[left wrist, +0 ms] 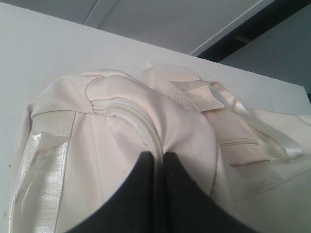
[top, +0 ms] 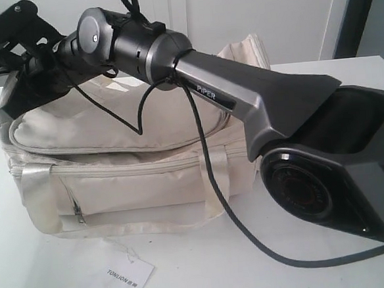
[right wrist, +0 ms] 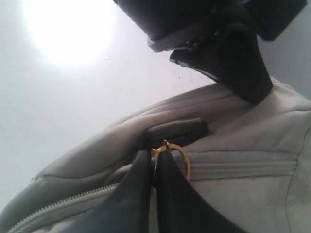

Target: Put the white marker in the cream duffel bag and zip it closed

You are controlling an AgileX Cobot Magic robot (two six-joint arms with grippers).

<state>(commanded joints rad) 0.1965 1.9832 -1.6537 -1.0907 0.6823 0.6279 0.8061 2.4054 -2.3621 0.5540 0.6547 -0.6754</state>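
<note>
Soft, floppy cream duffel bag (top: pixel 136 187) on the bench (top: pixel 50 279) was pinched at its end by the left gripper (left wrist: pixel 159 162), its small zip ring (right wrist: pixel 181 156) by the closed right gripper (right wrist: pixel 155 162); marker unseen, prob. inside.

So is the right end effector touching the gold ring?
Touching. The right wrist view shows the right end effector shut, pinching the gold ring at its tips.

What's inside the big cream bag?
Its inside is hidden: the top flap of the cream duffel bag lies over the opening. No marker shows anywhere. The right tool pinches the gold zipper ring.
</note>
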